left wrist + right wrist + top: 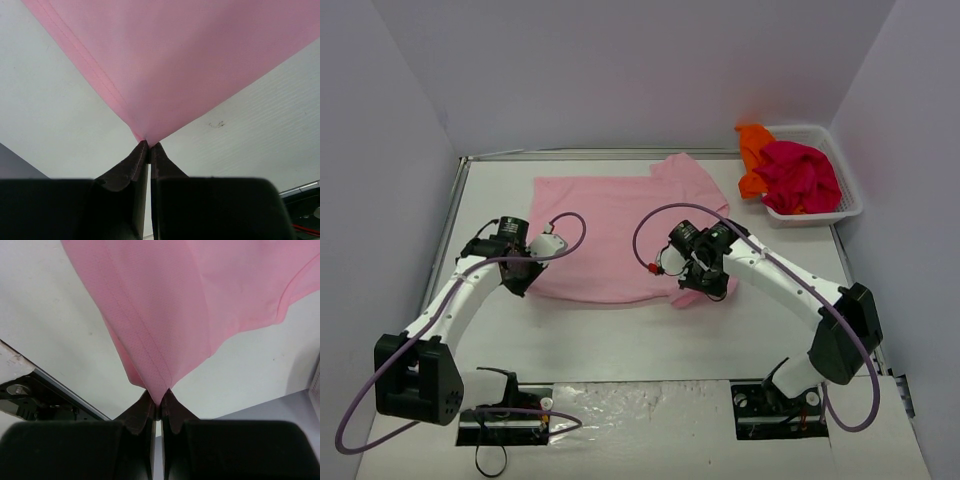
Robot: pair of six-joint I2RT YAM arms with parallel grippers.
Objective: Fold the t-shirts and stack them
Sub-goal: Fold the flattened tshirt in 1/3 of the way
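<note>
A light pink t-shirt (620,225) lies spread across the middle of the table. My left gripper (523,276) is shut on its near left corner; the left wrist view shows the pink cloth (165,65) pinched to a point between the dark fingertips (135,162). My right gripper (703,292) is shut on the near right corner, where the hemmed cloth (165,320) runs down into the closed fingertips (142,412). A magenta-red t-shirt (802,176) and an orange t-shirt (754,152) sit bunched in the basket at the back right.
A white mesh basket (848,195) stands at the table's back right corner. Grey walls close in the left, back and right sides. Both arm bases (510,415) are bolted at the near edge, with purple cables looping over the arms.
</note>
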